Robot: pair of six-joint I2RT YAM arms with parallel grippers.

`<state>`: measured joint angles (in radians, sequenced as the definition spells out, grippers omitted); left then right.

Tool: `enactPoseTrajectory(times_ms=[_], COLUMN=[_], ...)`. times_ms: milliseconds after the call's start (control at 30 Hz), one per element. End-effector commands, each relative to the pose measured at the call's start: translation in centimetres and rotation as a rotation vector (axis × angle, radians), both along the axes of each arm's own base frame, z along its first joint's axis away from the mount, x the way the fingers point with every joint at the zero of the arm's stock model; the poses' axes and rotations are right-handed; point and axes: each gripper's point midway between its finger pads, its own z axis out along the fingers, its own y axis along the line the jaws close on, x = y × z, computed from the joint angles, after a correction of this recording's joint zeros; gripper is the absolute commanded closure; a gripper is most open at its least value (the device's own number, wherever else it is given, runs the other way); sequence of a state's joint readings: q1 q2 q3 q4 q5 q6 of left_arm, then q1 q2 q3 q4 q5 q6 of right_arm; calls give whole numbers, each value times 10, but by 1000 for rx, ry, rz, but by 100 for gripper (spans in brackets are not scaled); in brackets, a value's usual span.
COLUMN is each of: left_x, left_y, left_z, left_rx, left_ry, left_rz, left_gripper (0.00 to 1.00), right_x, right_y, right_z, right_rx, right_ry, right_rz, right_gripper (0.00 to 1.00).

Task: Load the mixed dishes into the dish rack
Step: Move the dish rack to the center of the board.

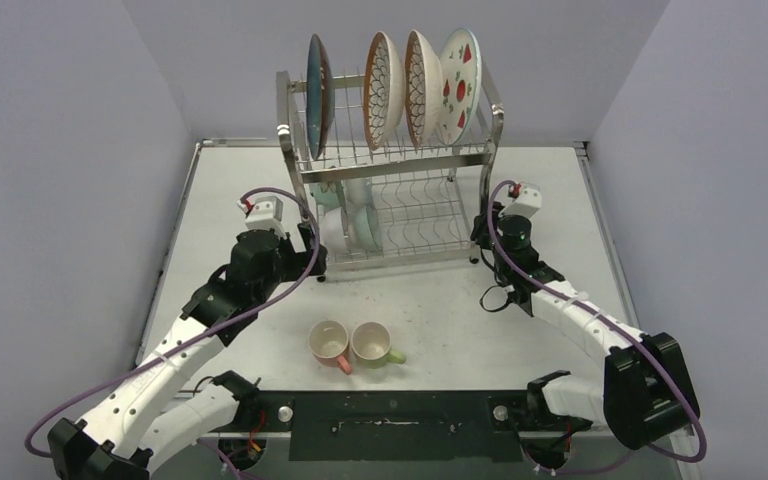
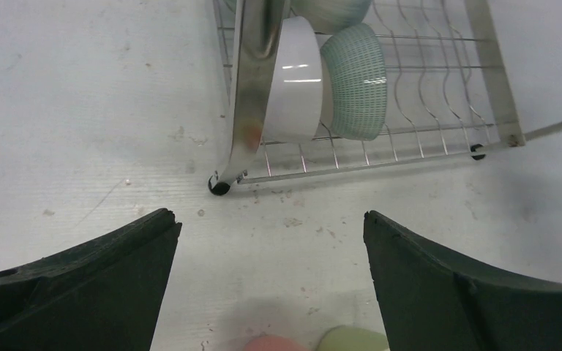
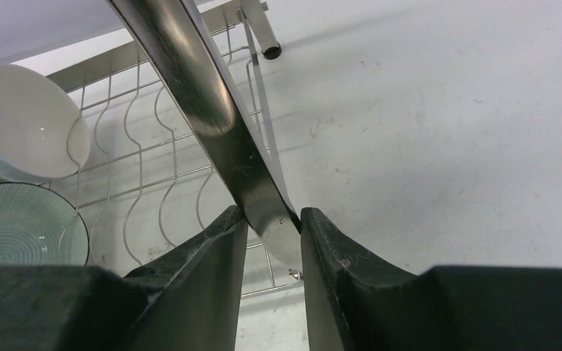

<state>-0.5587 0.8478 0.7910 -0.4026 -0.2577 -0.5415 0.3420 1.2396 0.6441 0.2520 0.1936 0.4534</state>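
Top view: both arms reach forward from the near edge toward the rack, which stands at the back middle of the surface. The left arm runs diagonally forward and inward. Its left hand sits just beside the rack's front left corner, tilted down at the surface. The wrist view shows its fingers spread wide with nothing between them, above bare surface near the rack's foot. The right arm bends at a raised elbow near the surface's right edge, and its forearm angles inward to the rack's front right corner. The right hand is closed on the rack's steel post, one finger pressing each side. Four plates stand upright in the top tier. Bowls lie on edge in the lower tier, at its left. A pink mug and a green mug rest side by side on the surface in front of the rack, between the arms.
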Motion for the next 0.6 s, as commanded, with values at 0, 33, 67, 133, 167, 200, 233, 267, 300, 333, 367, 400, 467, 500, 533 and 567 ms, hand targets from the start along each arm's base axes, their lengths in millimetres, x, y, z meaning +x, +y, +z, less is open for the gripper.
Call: enactPoseTrajectory(times_ms=[0, 33, 67, 133, 167, 200, 233, 267, 300, 333, 367, 400, 467, 500, 533, 567], left_x=[14, 17, 21, 29, 34, 38, 41, 45, 49, 52, 55, 58, 63, 66, 69, 71], left_y=[28, 28, 27, 29, 31, 35, 38, 39, 41, 43, 45, 47, 49, 49, 48, 47], left_z=[-3, -6, -10, -19, -24, -28, -32, -35, -38, -41, -43, -45, -49, -49, -51, -52], left_rx=[76, 75, 75, 73, 74, 72, 65, 47, 36, 24, 11, 0, -13, -20, -21, -18], left_ry=[13, 17, 22, 38, 42, 45, 53, 58, 56, 55, 55, 55, 50, 42, 39, 35], left_rz=[160, 166, 173, 194, 208, 227, 240, 237, 246, 256, 263, 270, 278, 276, 274, 272], left_gripper=[5, 8, 10, 17, 21, 25, 29, 34, 40, 43, 48, 52, 58, 60, 62, 64], right_x=[-36, -39, -42, -47, -48, -50, -52, -53, -55, -56, -58, -59, -62, -63, -64, -66], right_y=[61, 63, 65, 68, 67, 68, 67, 67, 66, 64, 64, 63, 62, 61, 61, 60], right_z=[-12, -12, -12, -11, -9, -8, -8, -7, -8, -7, -7, -8, -10, -10, -12, -12], right_rx=[101, 104, 109, 112, 113, 114, 113, 114, 112, 110, 108, 106, 111, 114, 114, 118], right_ry=[40, 39, 36, 29, 23, 21, 21, 19, 21, 21, 22, 23, 24, 21, 24, 22], right_rz=[177, 180, 183, 187, 185, 188, 188, 190, 190, 187, 189, 188, 186, 187, 187, 186], right_gripper=[100, 100, 100, 100, 100, 100, 100, 100, 100, 100, 100, 100, 100, 100, 100, 100])
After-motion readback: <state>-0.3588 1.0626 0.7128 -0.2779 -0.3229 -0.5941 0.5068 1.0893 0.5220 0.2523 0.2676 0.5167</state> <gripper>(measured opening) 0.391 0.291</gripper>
